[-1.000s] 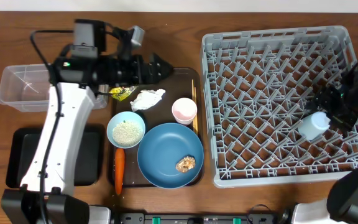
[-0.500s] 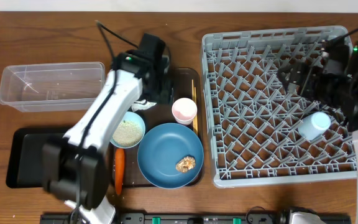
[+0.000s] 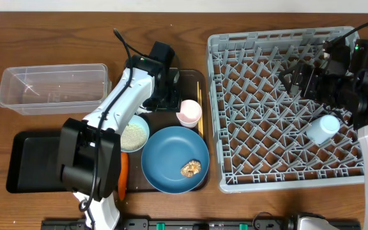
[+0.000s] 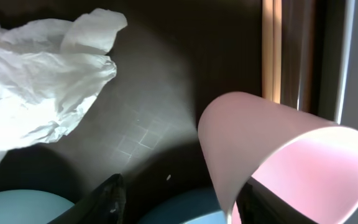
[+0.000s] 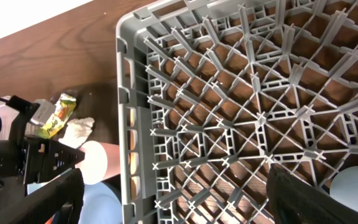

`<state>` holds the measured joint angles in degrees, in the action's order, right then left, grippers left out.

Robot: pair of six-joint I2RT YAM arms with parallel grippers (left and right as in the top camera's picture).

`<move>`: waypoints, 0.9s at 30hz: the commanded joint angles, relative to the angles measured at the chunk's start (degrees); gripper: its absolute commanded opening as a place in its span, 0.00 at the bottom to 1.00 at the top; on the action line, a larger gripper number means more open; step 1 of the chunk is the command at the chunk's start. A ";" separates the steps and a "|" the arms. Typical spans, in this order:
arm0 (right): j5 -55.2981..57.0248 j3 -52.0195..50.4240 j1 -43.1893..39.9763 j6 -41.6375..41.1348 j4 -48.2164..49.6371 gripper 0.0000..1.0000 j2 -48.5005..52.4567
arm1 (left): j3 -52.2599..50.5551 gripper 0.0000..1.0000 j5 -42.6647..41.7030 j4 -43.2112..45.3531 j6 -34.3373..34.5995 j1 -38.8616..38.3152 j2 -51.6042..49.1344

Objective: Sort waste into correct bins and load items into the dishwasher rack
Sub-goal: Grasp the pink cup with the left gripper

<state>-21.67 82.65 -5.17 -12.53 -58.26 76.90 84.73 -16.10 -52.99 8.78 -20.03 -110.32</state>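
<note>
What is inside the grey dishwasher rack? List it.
One small light blue cup sits near the grey dishwasher rack's right side; nothing else shows in it. The right arm covers its upper right corner, so that part is unseen.

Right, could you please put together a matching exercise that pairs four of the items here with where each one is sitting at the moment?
Things:
1. small light blue cup
2. brown food lump
3. white rice
4. crumpled white tissue

Places:
A. in the pale blue bowl
B. on the brown serving tray
C. in the grey rack
D. on the dark blue plate

Pairs: 1-C, 2-D, 3-A, 4-B.
</note>
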 commanded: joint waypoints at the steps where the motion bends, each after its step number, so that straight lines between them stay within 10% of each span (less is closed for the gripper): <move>1: -0.63 0.48 0.50 0.59 0.09 0.87 0.37 | -0.17 0.56 -0.39 -0.46 -0.11 -0.11 -0.72; 8: -0.59 0.48 0.48 0.59 0.20 0.87 0.37 | -3.39 0.51 -0.17 3.37 -0.09 -2.03 -1.33; 16: -0.59 0.48 0.48 0.61 0.00 0.88 0.37 | -4.09 0.07 -0.33 3.54 -0.07 -4.20 -1.20; 27: -2.38 0.48 0.50 3.32 -0.44 0.88 0.37 | 7.43 0.06 -8.20 -5.09 -0.76 0.13 9.22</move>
<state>-21.54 82.65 -5.17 -12.10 -58.85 76.93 88.62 -18.76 -58.24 8.97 -21.61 -107.24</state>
